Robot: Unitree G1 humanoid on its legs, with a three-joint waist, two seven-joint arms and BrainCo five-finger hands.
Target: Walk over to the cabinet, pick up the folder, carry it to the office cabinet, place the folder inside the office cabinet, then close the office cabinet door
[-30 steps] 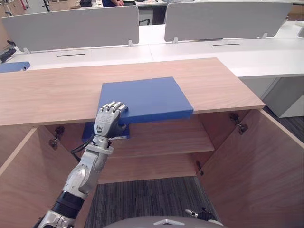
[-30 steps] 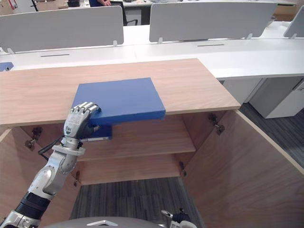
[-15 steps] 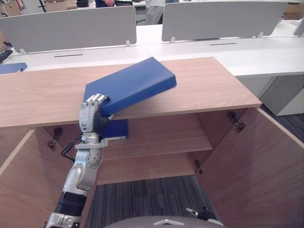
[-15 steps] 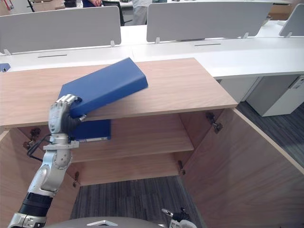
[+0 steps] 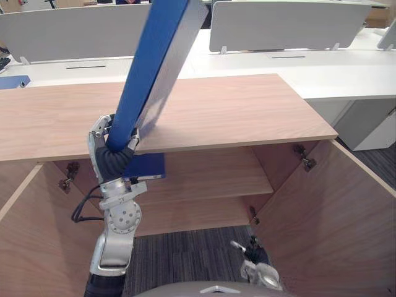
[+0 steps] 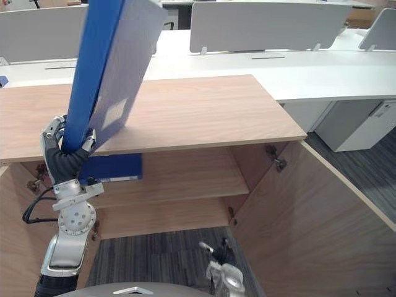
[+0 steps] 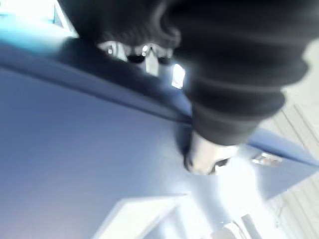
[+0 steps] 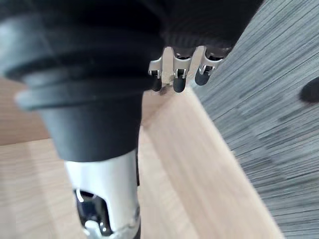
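Left hand (image 5: 99, 141) has its fingers wrapped tight round the bottom end of the blue folder (image 5: 151, 55), which stands steeply tilted at the front edge of the cabinet top (image 5: 247, 111), towards its left end. With that much folder above the grip, I'd say squeeze firmly, tip it down flat below the front edge and slide it in on the upper shelf (image 5: 210, 179), right of the second folder (image 5: 145, 166) lying at its left end. Right hand (image 5: 257, 269) hangs low by the open right door (image 5: 334, 223); its fingers are open.
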